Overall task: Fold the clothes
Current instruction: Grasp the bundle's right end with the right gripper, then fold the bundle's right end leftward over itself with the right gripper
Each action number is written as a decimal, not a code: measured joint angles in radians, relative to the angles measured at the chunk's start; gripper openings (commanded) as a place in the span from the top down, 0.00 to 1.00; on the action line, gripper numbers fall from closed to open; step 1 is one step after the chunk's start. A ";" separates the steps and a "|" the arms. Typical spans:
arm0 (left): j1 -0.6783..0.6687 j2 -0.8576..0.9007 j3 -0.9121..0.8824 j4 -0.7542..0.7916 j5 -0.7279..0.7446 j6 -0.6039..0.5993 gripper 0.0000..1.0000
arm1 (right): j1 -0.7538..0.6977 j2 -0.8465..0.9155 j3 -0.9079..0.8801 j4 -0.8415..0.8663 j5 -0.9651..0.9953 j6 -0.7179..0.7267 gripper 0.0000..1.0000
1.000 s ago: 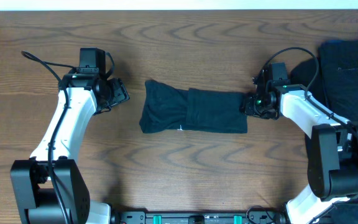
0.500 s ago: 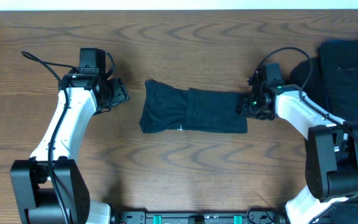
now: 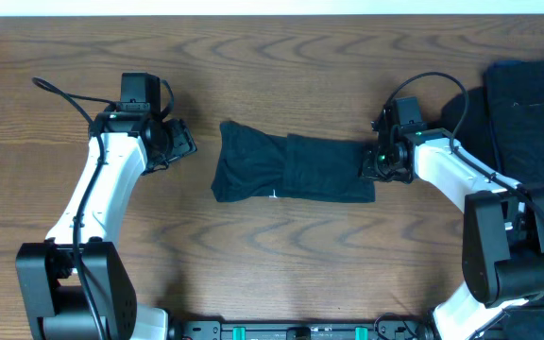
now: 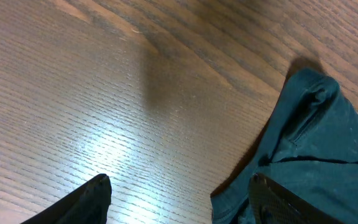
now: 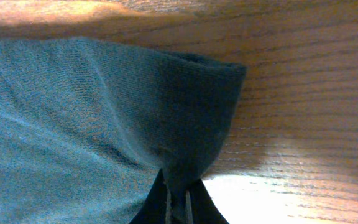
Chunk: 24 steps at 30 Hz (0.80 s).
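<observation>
Lying on wood-grain table (image 3: 281, 274), folded clothes (image 3: 291, 168), white strip (image 3: 272, 6) beyond

Right of the folded clothes (image 3: 291, 168), your second dark garment (image 3: 532, 109) runs past the overhead view's edge; its full shape is hidden.

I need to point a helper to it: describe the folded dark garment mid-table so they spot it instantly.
On the wooden table, look at the centre. The folded garment lies there as a long navy band, its right end pinched by the right end effector. Unlike the dark cloth spread at the table's right edge, it is folded narrow.
</observation>
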 measured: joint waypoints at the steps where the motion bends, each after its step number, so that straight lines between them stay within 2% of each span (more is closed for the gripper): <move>1: 0.000 0.000 0.000 0.000 0.000 0.000 0.27 | -0.005 0.000 0.000 0.001 -0.002 0.000 0.99; 7: 0.000 0.000 0.000 0.000 0.000 0.000 0.28 | -0.097 0.001 0.025 -0.073 -0.008 -0.011 0.99; 14: 0.000 0.000 0.000 0.002 0.000 0.000 0.28 | -0.245 0.002 0.159 -0.236 0.003 -0.075 0.99; 24: 0.000 0.000 0.000 0.004 0.000 0.000 0.28 | -0.229 0.002 0.413 -0.441 -0.073 -0.106 0.99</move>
